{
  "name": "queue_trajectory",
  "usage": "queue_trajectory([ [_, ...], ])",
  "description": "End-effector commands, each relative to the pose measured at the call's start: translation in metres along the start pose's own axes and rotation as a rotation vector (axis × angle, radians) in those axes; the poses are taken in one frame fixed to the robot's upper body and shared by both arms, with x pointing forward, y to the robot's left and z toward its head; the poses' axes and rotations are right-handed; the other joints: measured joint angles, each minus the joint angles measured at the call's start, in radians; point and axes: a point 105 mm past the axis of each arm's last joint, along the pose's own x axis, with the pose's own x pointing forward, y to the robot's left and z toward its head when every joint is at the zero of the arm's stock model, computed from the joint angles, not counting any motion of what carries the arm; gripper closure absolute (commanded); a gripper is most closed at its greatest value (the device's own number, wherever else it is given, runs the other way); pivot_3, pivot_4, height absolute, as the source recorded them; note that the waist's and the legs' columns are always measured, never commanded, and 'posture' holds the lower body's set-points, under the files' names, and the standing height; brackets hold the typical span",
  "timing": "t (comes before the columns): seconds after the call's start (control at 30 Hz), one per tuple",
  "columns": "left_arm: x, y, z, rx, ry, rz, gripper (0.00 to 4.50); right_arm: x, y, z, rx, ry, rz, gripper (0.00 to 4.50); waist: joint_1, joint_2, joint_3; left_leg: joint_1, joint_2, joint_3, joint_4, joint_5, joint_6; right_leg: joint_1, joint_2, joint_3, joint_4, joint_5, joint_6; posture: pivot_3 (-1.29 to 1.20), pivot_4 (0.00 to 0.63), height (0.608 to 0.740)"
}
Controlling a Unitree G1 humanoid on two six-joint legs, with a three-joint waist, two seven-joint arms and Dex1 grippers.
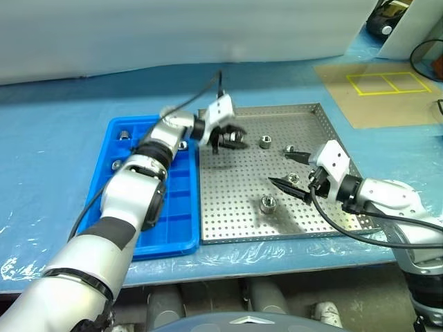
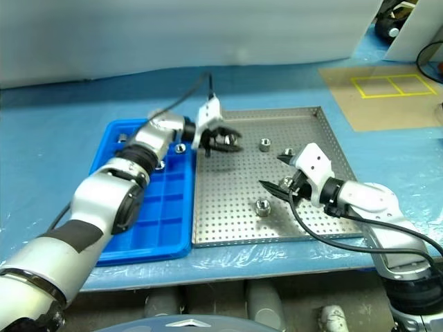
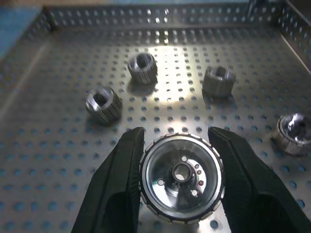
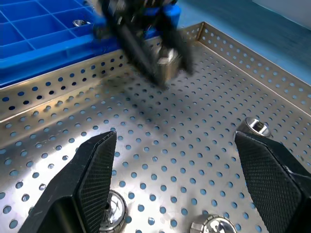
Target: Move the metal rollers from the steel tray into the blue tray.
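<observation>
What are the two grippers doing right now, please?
Left gripper: shut on a roller, above the steel tray.
Right gripper: open, holding nothing, low over the steel tray.

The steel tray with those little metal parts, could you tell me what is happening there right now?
The robot is moving metal rollers from the steel tray to the blue tray. Its left tool grips one roller above the steel tray. The right tool hovers open over a roller; a few rollers already sit in the blue tray.

Blue-sheeted table (image 1: 62,145), steel tray (image 1: 315,111), blue tray (image 1: 173,242)
</observation>
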Motion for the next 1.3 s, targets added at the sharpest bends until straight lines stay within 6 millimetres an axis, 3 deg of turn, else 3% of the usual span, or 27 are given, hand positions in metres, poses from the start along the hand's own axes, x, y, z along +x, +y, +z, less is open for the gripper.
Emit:
queue_trajectory([
  [0.03,-0.044,0.017,0.041,0.069,-0.103,0.028,2.76,0.01,-0.001,0.011,-0.051,-0.046,0.044,0.51,-0.002,0.0,0.0,0.002,0.0,0.001,-0.001,0.0,0.0,0.0,0.0,0.001,0.0,0.0,0.0,-0.32,0.15,0.74],
  [0.1,-0.064,0.021,0.042,0.046,-0.097,0.043,2.76,0.015,-0.003,0.011,-0.053,-0.056,0.062,0.51,0.003,0.001,0.0,0.003,0.0,0.002,-0.003,0.001,-0.003,0.0,0.0,0.001,0.001,0.0,0.0,-0.29,0.15,0.74],
  [0.2,-0.106,0.022,0.021,0.027,-0.001,0.098,2.76,0.025,-0.002,0.013,-0.065,-0.072,0.108,0.51,0.013,0.002,0.001,0.003,0.001,0.002,-0.004,0.002,-0.004,0.0,0.001,0.0,0.001,0.0,0.0,-0.22,0.15,0.74],
  [0.27,-0.123,0.019,0.009,0.015,0.047,0.125,2.76,0.03,-0.003,0.014,-0.071,-0.081,0.13,0.51,0.026,0.003,0.002,0.004,0.001,0.002,-0.005,0.002,-0.004,0.0,0.001,0.0,0.001,0.0,0.0,-0.2,0.15,0.74],
  [0.4,-0.166,0.005,-0.015,-0.063,0.117,0.185,2.76,0.044,-0.003,0.022,-0.092,-0.118,0.191,0.51,0.054,0.004,0.004,0.002,0.002,0.002,-0.004,0.002,-0.004,-0.001,0.001,-0.001,0.002,0.0,-0.001,-0.12,0.15,0.74],
  [0.53,-0.186,-0.018,-0.041,-0.085,0.208,0.208,2.76,0.056,0.003,0.03,-0.106,-0.158,0.272,0.51,0.086,0.004,0.004,0.001,0.002,0.002,-0.004,0.004,-0.007,-0.004,0.0,-0.002,0.005,0.0,-0.001,-0.06,0.15,0.74],
  [0.77,-0.187,-0.041,-0.063,-0.155,0.219,0.255,2.76,0.066,0.013,0.032,-0.133,-0.163,0.352,0.51,0.135,0.003,0.005,0.0,0.005,-0.001,-0.003,0.008,-0.014,-0.008,0.0,-0.003,0.019,-0.004,-0.007,-0.01,0.15,0.74],
  [1.3,-0.181,-0.048,-0.103,-0.296,0.284,0.28,2.76,0.059,0.006,0.026,-0.143,-0.138,0.309,0.51,0.131,0.003,0.005,0.001,0.006,-0.002,-0.004,0.012,-0.02,-0.01,0.003,-0.003,0.02,-0.004,-0.007,-0.06,0.15,0.74],
])
